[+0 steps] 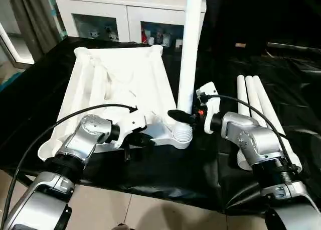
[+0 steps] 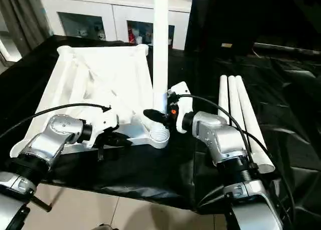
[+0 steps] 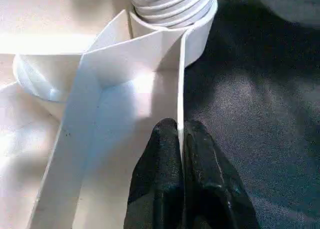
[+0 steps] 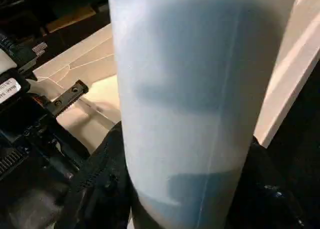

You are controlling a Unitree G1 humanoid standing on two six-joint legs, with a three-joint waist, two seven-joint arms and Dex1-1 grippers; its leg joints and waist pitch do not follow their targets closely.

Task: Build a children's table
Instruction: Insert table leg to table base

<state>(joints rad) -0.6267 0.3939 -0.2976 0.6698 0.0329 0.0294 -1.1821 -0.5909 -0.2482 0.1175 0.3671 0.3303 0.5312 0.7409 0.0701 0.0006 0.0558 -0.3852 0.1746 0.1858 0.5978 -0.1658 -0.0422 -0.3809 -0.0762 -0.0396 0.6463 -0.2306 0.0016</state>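
Note:
The children's table lies in parts on a black-covered surface. Its white tabletop (image 1: 120, 84) is upside down, ribs facing up. One white leg (image 1: 190, 54) stands upright in the near right corner socket (image 1: 181, 135). My right gripper (image 1: 181, 115) is shut on this leg just above the socket; its black fingers (image 4: 102, 179) sit on both sides of the leg (image 4: 200, 89). My left gripper (image 1: 143, 139) is shut on the tabletop's thin near rim (image 3: 181, 79), a short way from the same socket. Three more legs (image 1: 256, 104) lie side by side to the right.
A white glass-doored cabinet (image 1: 125, 14) stands behind the work surface. The black cloth (image 1: 40, 89) covers the surface to its near edge, with tiled floor below. A grey curtain (image 1: 30, 19) hangs at the far left. Black cables run along both forearms.

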